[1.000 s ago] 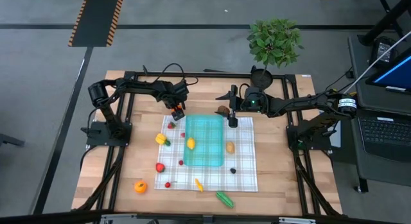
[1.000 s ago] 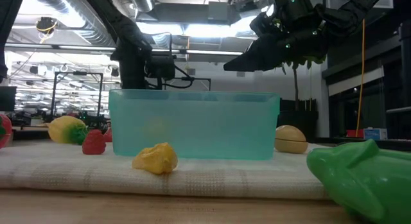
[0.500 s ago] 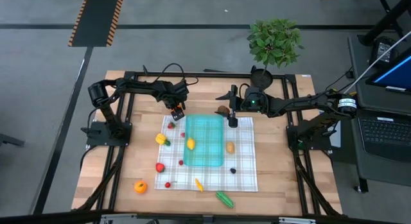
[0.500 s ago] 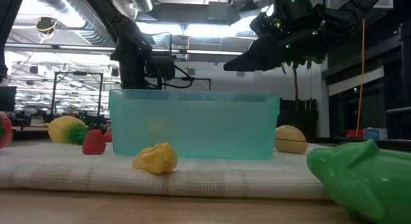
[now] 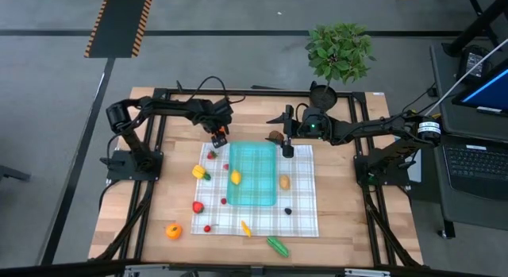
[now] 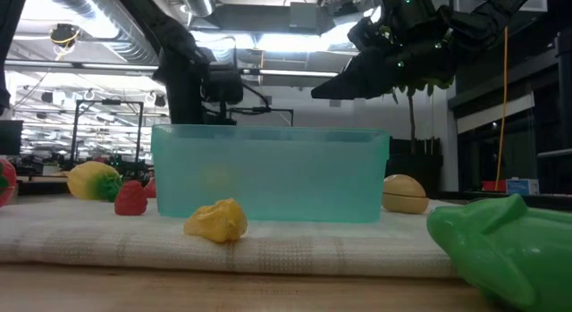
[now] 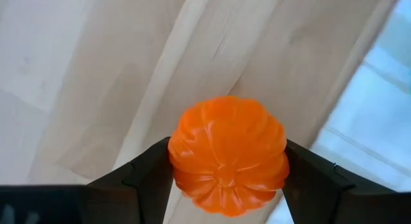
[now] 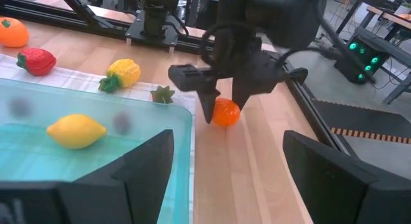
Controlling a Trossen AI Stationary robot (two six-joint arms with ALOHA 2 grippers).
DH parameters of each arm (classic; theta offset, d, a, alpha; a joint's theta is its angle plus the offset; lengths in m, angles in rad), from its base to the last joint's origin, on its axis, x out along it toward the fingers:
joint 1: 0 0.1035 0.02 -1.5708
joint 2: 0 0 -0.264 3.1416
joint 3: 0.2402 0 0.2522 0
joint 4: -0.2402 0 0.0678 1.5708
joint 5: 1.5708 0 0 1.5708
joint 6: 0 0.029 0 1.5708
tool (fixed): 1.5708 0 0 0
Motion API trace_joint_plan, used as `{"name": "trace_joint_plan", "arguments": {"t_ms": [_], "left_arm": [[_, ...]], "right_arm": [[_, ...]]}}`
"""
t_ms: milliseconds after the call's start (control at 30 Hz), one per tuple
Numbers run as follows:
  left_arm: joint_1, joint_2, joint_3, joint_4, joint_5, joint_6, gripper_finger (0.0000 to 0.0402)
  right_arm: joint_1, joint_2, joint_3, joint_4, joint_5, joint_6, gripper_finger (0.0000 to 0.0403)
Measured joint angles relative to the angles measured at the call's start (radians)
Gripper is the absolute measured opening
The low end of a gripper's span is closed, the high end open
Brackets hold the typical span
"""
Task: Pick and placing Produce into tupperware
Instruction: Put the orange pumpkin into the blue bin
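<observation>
The teal tupperware (image 5: 258, 186) stands on a checked cloth (image 5: 302, 217), with a yellow lemon (image 5: 236, 178) inside it. My left gripper (image 5: 220, 139) is at the container's far left corner, over bare wood, shut on a ribbed orange produce piece (image 7: 228, 153). My right gripper (image 5: 287, 148) hovers open at the far right corner, with a brown piece (image 5: 275, 136) just to its left. Other produce lies on the cloth and table: a yellow-and-green piece (image 5: 200, 172), a strawberry (image 5: 198, 206), an orange (image 5: 173, 230), a tan piece (image 5: 284, 182), a green one (image 5: 278, 246). My left gripper pinches the ribbed orange piece between its two fingers (image 7: 151, 176), one on each side of its round body (image 7: 186, 153). The fingers come from above, pointing down (image 8: 209, 105). Whether the piece is clear of the wood or touches it, I cannot tell.
A potted plant (image 5: 340, 51) stands at the table's far edge behind the right arm. Small pieces lie around the container: a dark one (image 5: 287, 210), a yellow one (image 5: 246, 228), a red one (image 5: 207, 228). Bare wood (image 5: 341, 205) lies right of the cloth.
My left arm has shifted slightly, its wrist sitting a little higher in the low view; it has closed on the orange piece. The right arm and the produce on the table have kept still.
</observation>
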Motion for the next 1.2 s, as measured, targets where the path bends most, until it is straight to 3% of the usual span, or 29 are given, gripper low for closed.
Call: {"name": "trace_joint_plan", "arguments": {"t_ms": [367, 633, 767, 900, 1200], "left_arm": [[0.0, -0.245, -0.014, -0.042, 0.0, 0.027, 0.0233], [0.0, -0.525, -0.251, 0.119, 0.054, -0.022, 0.0233], [-0.002, -0.672, -0.373, 0.264, 0.137, -0.034, 0.0233], [-0.002, -0.794, -0.445, 0.38, 0.286, 0.006, 0.0233], [-0.002, -0.948, -0.512, 0.46, 0.648, 0.148, 0.0233]], "right_arm": [[0.0, 0.0, 0.0, -0.006, 0.0, -0.002, 0.0292], [-0.009, 0.0, 0.0, -0.015, -0.001, -0.021, 0.0292], [-0.014, 0.0, 0.0, -0.014, -0.001, -0.021, 0.0292], [-0.013, 0.0, 0.0, -0.01, -0.002, -0.029, 0.0292], [-0.013, 0.009, 0.0, -0.019, -0.002, -0.005, 0.0292]]}}
